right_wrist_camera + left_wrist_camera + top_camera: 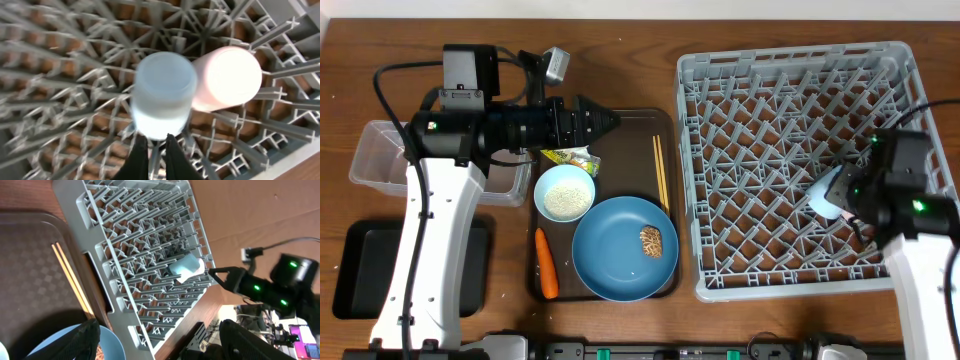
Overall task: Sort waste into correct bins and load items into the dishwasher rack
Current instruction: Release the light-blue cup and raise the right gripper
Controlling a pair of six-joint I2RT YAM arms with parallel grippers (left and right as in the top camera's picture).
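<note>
Rack [790, 57] holds one light-blue cup [162, 100], one pink cup [230, 77]; left hand [159, 330] apart, right hand [156, 139] together.

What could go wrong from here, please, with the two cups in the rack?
1. The shut right claw sits close by the light-blue cup, with the pink cup right beside it; a careless move might knock both askew.
2. The light-blue bowl holds rice; racking it unemptied would likely spill grains.

A brown wood-grain table [640, 70] fills the scene under even, soft light. Past its edge, the left wrist view shows a plain tan surface [260, 210] with the right arm's small wrist camera [246, 254], a thin dark cable [292, 240] and blurred clutter [300, 335].
</note>
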